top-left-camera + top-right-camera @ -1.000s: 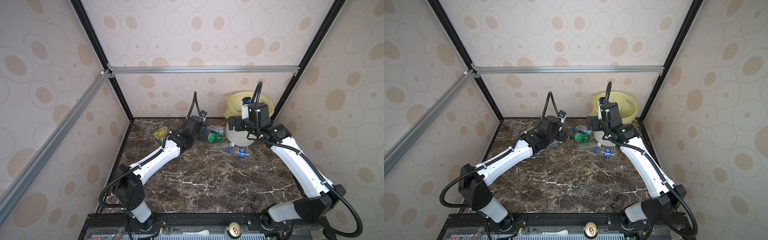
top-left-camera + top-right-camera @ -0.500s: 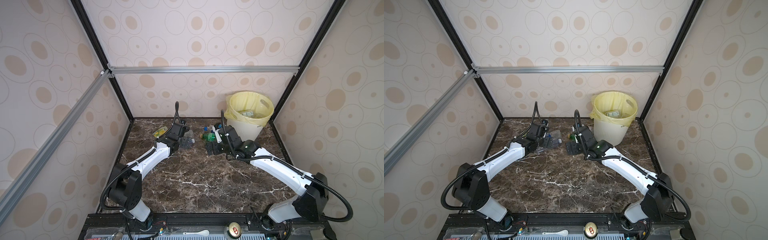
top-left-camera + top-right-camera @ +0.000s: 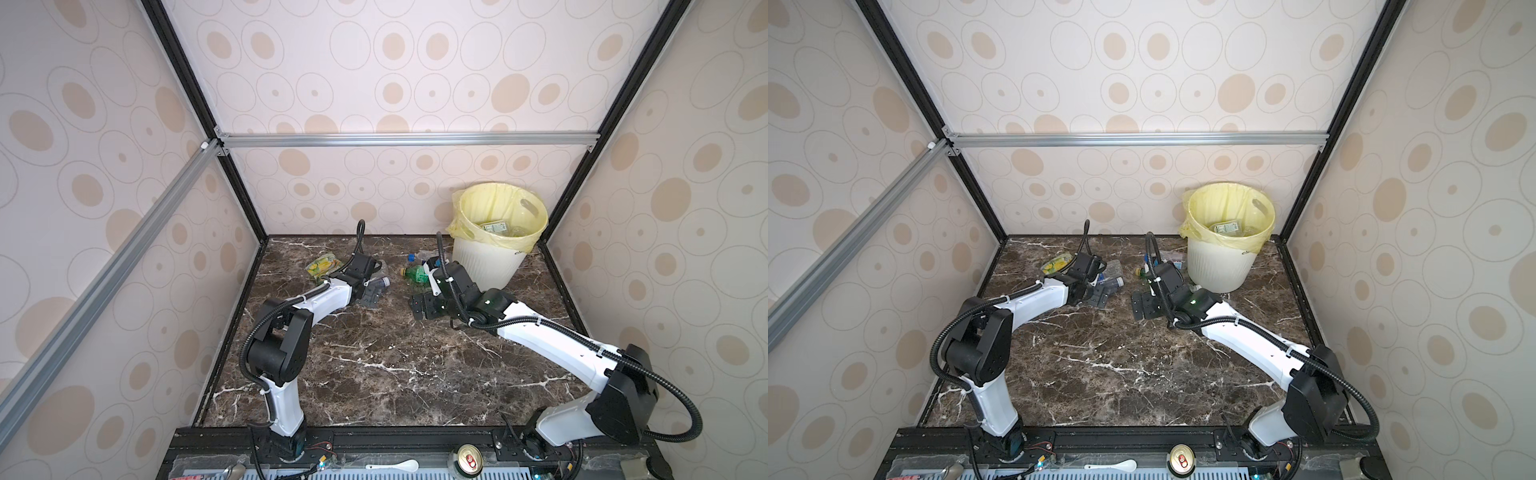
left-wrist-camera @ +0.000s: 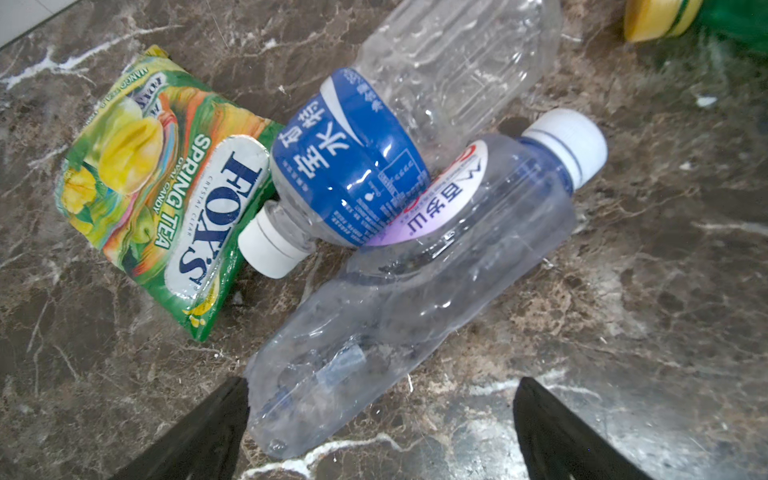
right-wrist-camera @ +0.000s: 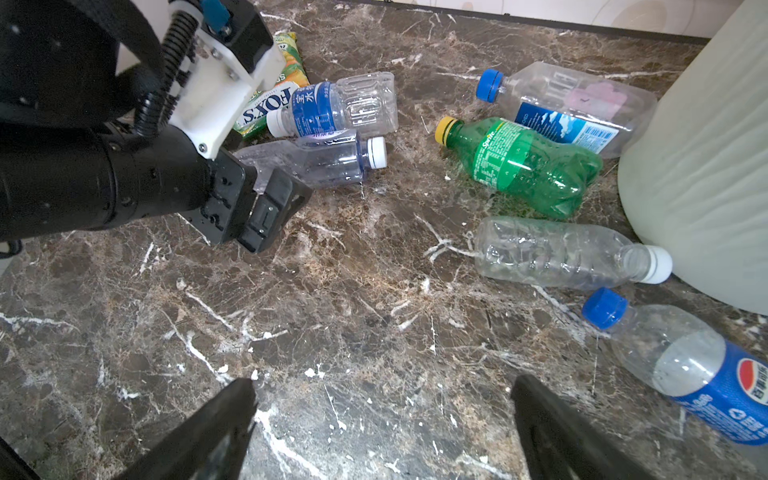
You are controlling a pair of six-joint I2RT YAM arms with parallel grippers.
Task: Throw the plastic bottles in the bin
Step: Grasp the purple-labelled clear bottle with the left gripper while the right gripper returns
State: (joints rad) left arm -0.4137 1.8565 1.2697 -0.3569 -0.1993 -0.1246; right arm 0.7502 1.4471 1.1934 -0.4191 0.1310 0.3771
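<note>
Overhead, both top views show plastic bottles [image 3: 415, 274] beside the bin [image 3: 490, 266] at back right; the left wrist view, the left gripper [image 4: 380, 386] wide open at a clear bottle [image 4: 436, 291], likely light, slick, crushable, best pinched mid-body; the right wrist view, the right gripper [image 5: 382, 382] wide, empty.

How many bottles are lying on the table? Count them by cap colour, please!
White-capped bottles: 3
Blue-capped bottles: 2
Yellow-capped bottle: 1
Total: 6 showing in the right wrist view
</note>
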